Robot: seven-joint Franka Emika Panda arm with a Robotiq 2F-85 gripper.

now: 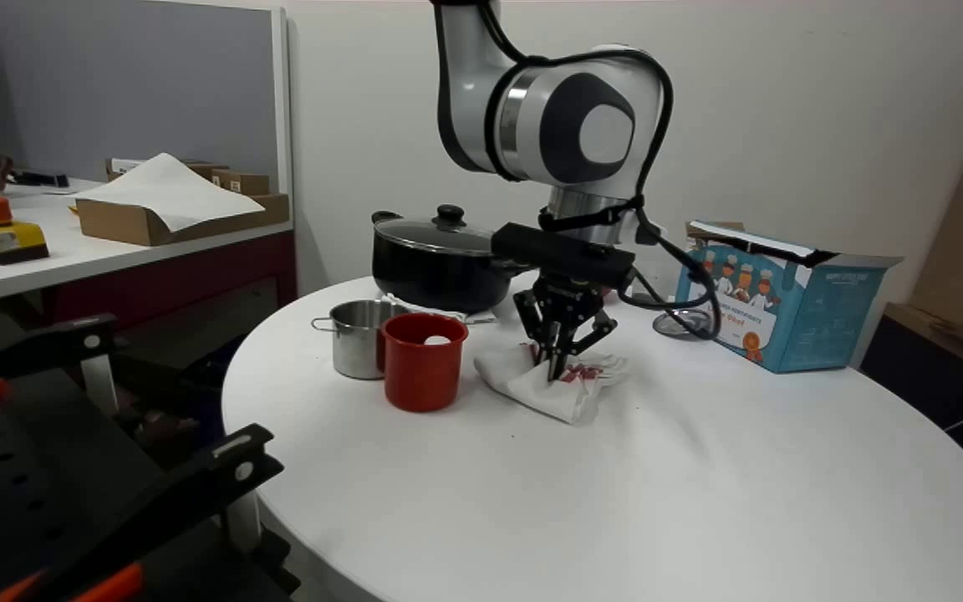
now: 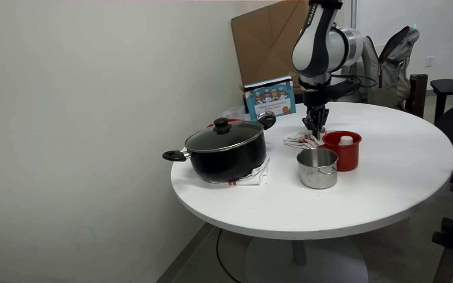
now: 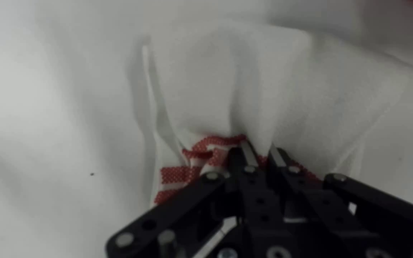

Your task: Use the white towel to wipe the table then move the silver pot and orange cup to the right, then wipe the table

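Observation:
The white towel (image 1: 532, 386) lies bunched on the round white table (image 1: 615, 510), its red stripes near my fingers. It also shows in an exterior view (image 2: 295, 140) and the wrist view (image 3: 206, 86). My gripper (image 1: 557, 368) points down into it. In the wrist view the fingers (image 3: 259, 150) are close together with a fold pinched between them. The red-orange cup (image 1: 423, 372), holding a white object, stands upright close beside the towel. The silver pot (image 1: 356, 347) stands upright next to the cup. In an exterior view the pot (image 2: 317, 175) partly covers the cup (image 2: 350, 157).
A large black lidded pot (image 1: 440, 272) stands near the wall on another striped cloth (image 2: 256, 177). A blue box (image 1: 824, 322) stands at the table's far side, with a clear round object (image 1: 684, 324) beside it. A desk (image 1: 114, 259) is close to the table.

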